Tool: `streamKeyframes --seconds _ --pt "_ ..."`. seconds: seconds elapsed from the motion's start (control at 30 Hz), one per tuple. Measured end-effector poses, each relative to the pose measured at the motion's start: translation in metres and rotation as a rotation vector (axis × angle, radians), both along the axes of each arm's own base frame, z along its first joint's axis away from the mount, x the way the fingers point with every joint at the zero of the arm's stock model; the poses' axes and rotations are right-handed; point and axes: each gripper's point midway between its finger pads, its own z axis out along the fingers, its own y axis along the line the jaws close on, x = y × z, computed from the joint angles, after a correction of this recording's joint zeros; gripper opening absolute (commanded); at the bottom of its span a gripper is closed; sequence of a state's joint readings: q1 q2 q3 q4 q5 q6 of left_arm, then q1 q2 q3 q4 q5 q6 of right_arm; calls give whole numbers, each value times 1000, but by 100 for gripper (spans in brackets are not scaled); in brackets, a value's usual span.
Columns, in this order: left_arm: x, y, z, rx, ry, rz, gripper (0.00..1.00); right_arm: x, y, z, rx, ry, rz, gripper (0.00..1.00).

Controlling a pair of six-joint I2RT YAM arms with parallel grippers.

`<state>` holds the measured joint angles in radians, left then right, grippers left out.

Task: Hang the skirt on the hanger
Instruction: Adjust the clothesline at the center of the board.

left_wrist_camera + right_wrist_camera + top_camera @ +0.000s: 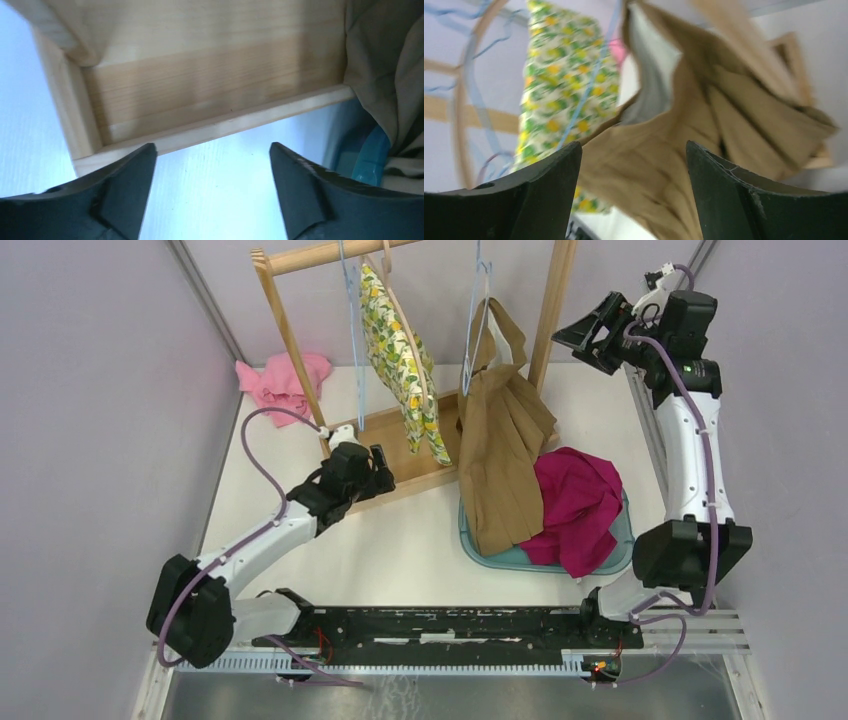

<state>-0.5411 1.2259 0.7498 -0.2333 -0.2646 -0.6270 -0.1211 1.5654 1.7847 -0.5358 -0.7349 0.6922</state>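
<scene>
Tan skirt (pixel 505 455) looks hung on the blue hanger (pixel 478 325) at the rack's (pixel 287 335) right end, hem below in the basket (pixel 622 552). Prob the release step; next, back off w/o snagging. Right fingers (pixel 588 335) high, right of rack, spread, empty. Left fingers (pixel 380 466) low by rack's base, spread, empty too.

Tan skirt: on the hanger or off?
On: the tan skirt hangs from the blue hanger, its lower end resting in the teal bin.

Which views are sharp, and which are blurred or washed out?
Top external: sharp and evenly lit, tan skirt crisp. Left wrist: table washed bluish-white by glare, wooden base a little soft. Right wrist: tan skirt and floral garment blurred, only the gripper fingers sharp.
</scene>
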Motion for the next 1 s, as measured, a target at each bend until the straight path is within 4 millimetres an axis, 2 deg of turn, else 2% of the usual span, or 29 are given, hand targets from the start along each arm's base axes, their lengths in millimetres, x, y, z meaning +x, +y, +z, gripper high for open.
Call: streamKeyframes --seconds 0.17,0.3,0.6,0.83,1.0 --pt "2 25 12 43 -35 134 99 38 -33 -43 -131 37 -148 78" --pt "13 39 21 102 -52 228 99 65 -45 -74 -234 31 -221 78" --pt "33 66 30 183 -137 401 100 113 -27 -106 -363 -84 -224 78" --pt "62 93 30 175 -185 526 94 140 -14 -132 -456 -127 -257 74" --pt "94 99 23 164 -189 572 80 152 -6 -140 -519 -163 -288 46"
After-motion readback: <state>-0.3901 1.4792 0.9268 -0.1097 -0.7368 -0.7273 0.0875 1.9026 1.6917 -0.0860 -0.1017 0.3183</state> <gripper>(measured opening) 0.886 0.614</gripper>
